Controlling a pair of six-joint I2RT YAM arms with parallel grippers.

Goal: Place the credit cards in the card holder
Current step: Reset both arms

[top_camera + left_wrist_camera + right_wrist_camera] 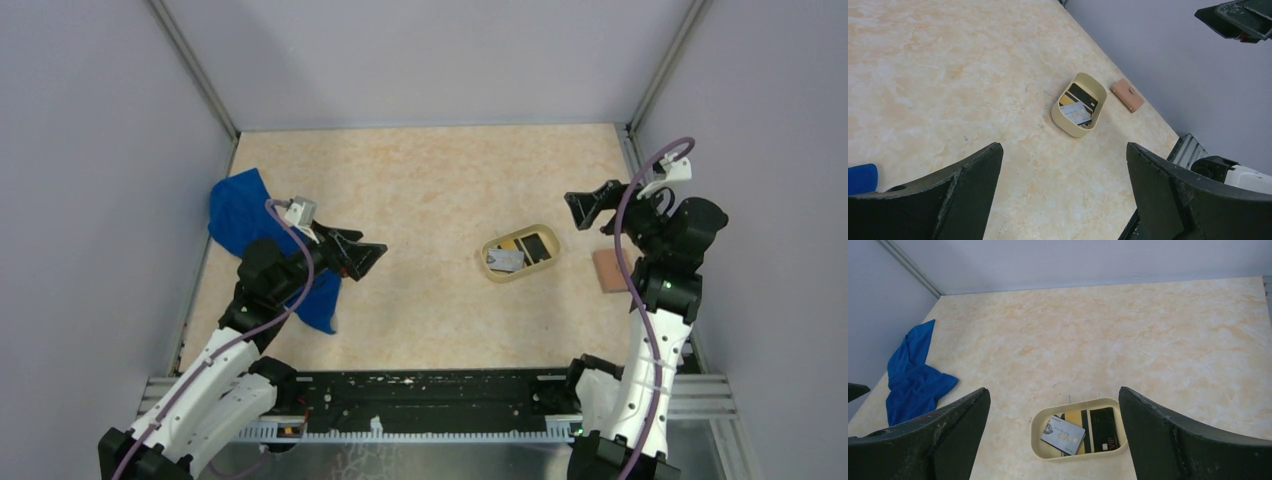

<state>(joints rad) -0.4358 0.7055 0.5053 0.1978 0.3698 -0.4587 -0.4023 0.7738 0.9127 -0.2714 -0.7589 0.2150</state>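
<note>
Credit cards lay in tray; left gripper and right gripper hung open, empty.
Card holder lay with its long axis along the counter edge.

Right arm partly hides card holder.

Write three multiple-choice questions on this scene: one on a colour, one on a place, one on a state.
1. What colour is the cloth? A red, B blue, C green.
2. Where are the cards? A in the tray, B on the cloth, C under the cloth.
3. How is the left gripper? A shut on a card, B shut on the cloth, C open and empty.

Answers: 1 B, the right wrist view shows it plainly blue. 2 A, both wrist views show them inside the tray's rim. 3 C, its fingers stand wide apart with nothing between them.
</note>
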